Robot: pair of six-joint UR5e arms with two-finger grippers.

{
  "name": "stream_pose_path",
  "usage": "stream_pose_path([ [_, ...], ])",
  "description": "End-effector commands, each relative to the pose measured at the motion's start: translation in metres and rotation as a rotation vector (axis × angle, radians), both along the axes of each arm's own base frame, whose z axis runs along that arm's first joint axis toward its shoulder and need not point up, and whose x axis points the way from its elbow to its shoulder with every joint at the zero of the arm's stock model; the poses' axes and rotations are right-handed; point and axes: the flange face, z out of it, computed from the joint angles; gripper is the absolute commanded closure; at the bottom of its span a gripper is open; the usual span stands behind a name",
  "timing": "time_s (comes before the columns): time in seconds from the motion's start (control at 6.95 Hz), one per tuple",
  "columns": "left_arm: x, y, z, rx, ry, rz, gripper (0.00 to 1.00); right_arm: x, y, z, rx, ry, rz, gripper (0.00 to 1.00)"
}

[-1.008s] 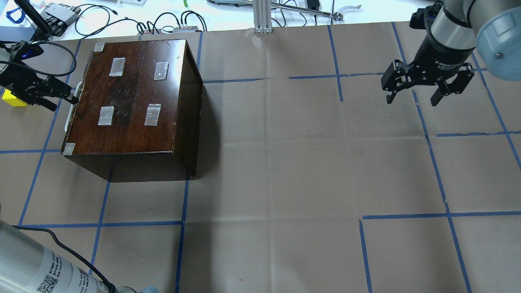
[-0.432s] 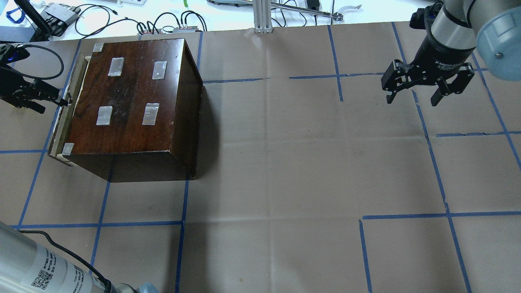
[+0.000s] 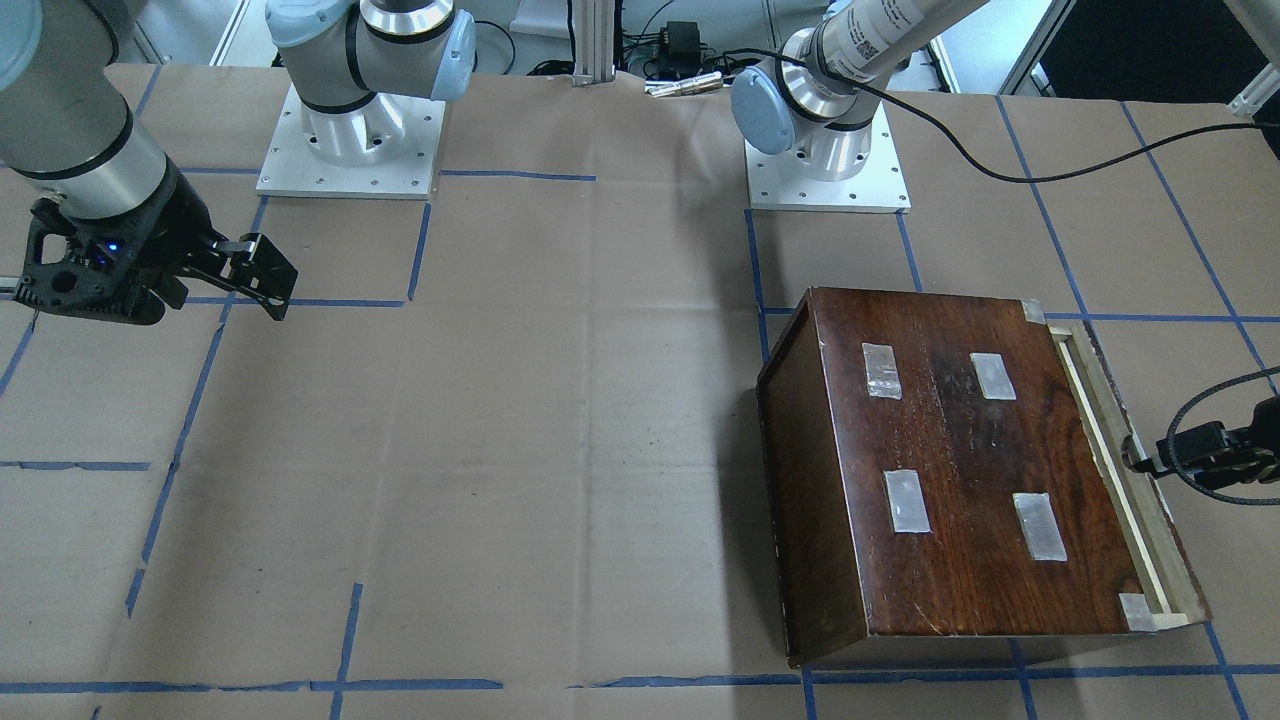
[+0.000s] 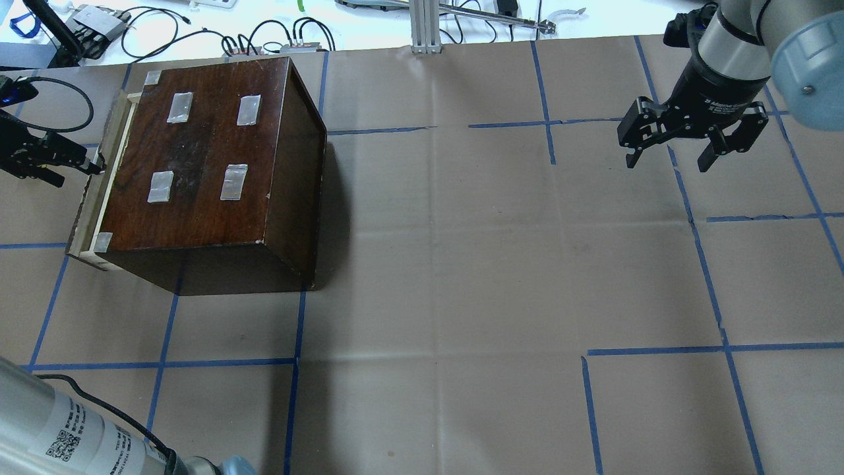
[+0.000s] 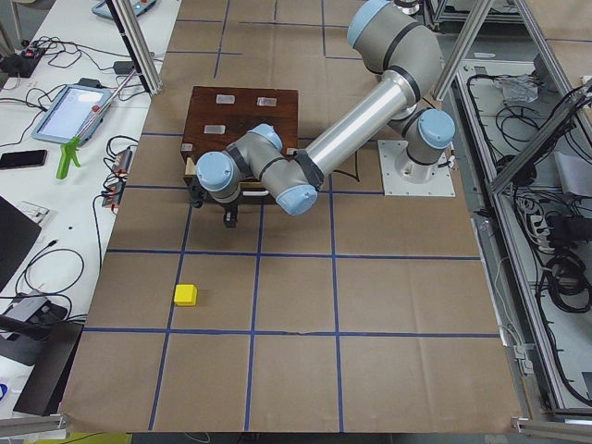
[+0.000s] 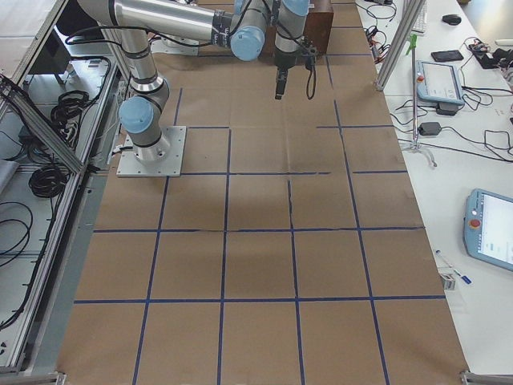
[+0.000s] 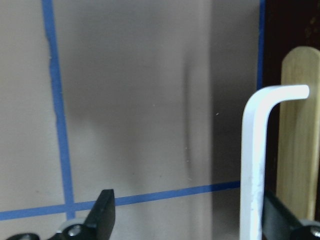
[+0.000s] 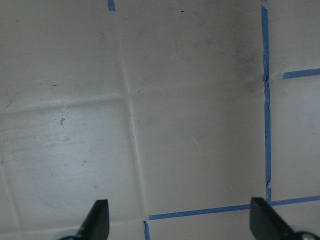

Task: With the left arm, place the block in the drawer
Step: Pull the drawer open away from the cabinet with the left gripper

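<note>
- L gripper: jaws spread wide, clamping nothing. The white drawer handle stands btwn the fingers, tight beside the one on the wrist view's right. Can't tell if they actually touch.
- From overhead, the L gripper's tips sit at the drawer front, approx halfway along it.
- Drawer is out only a little. A narrow strip of pale wood shows past the edge of the dark wooden box.
- Block: yellow cube lying on the paper, not in the drawer. It's well apart from box & L gripper, out toward the table end on the robot's left.
- L arm reaches low across the table from its base to the drawer side of the box, w/ a black cable looping at the wrist.
- R gripper: jaws also wide apart, nothing in them. It hangs above the paper, well apart from the box, on the other half of the table.
- Box top carries six silvery tape patches.
- Surface: table under brown paper, marked into a grid w/ blue tape lines.
- Room: loose cables & an aluminium post past the far edge. A teach pendant lies on a white side bench.
</note>
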Motion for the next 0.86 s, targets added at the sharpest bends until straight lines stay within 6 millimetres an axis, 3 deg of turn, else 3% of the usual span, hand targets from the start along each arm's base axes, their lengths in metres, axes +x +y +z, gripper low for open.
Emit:
stream_pose_path([
  [0.0, 0.015, 0.001, 0.010, -0.001, -0.039, -0.002, 0.02, 0.000, 0.000, 0.001, -0.001, 0.000, 0.000, 0.00],
  [0.58, 0.022, 0.001, 0.006, 0.021, -0.077, -0.028, 0.02, 0.000, 0.000, 0.000, 0.000, 0.000, 0.000, 0.00],
  [0.72, 0.035, 0.005, 0.010, 0.018, -0.098, -0.015, 0.02, 0.000, 0.000, 0.000, 0.000, 0.000, 0.000, 0.00],
])
